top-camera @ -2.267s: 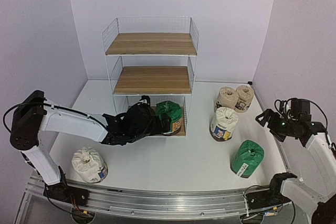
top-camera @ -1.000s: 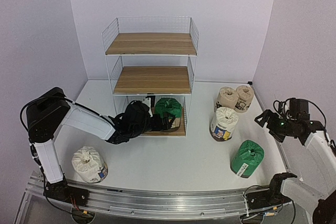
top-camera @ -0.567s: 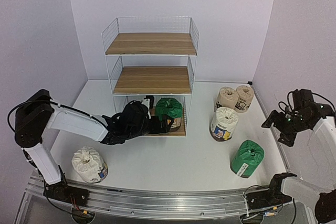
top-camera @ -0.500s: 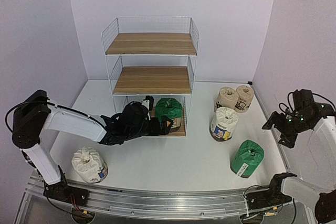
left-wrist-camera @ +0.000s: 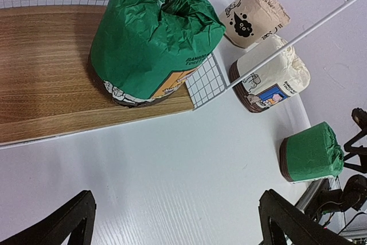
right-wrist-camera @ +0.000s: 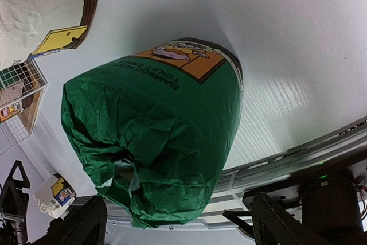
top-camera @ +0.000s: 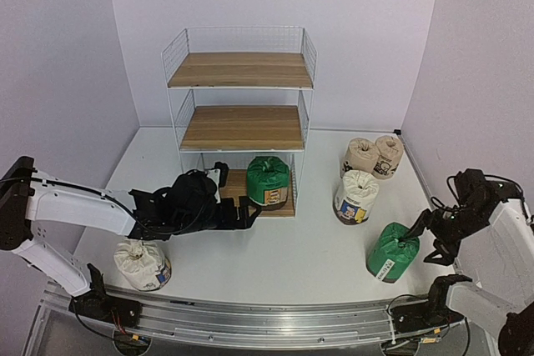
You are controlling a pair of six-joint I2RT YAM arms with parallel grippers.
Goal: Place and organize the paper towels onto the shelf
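Note:
The shelf [top-camera: 242,127] stands at the back centre, and one green paper towel roll [top-camera: 269,181] [left-wrist-camera: 152,38] sits upright on the right of its bottom board [left-wrist-camera: 46,84]. My left gripper [top-camera: 249,214] [left-wrist-camera: 178,222] is open and empty over the table in front of that tier. A second green roll [top-camera: 392,252] [right-wrist-camera: 155,142] stands on the table at the right. My right gripper [top-camera: 424,241] [right-wrist-camera: 180,225] is open, its fingers on either side of that roll's crumpled top, with a gap showing on the right side.
Two tan rolls [top-camera: 361,156] [top-camera: 389,154] and a white roll [top-camera: 356,196] stand right of the shelf. Another white roll [top-camera: 142,263] sits at the near left by the left arm. A metal rail [top-camera: 267,318] runs along the near edge.
My left gripper has drawn back out of the bottom tier, leaving the green roll upright there. My right arm has come down to the green roll on the table, its jaws narrowing slightly.

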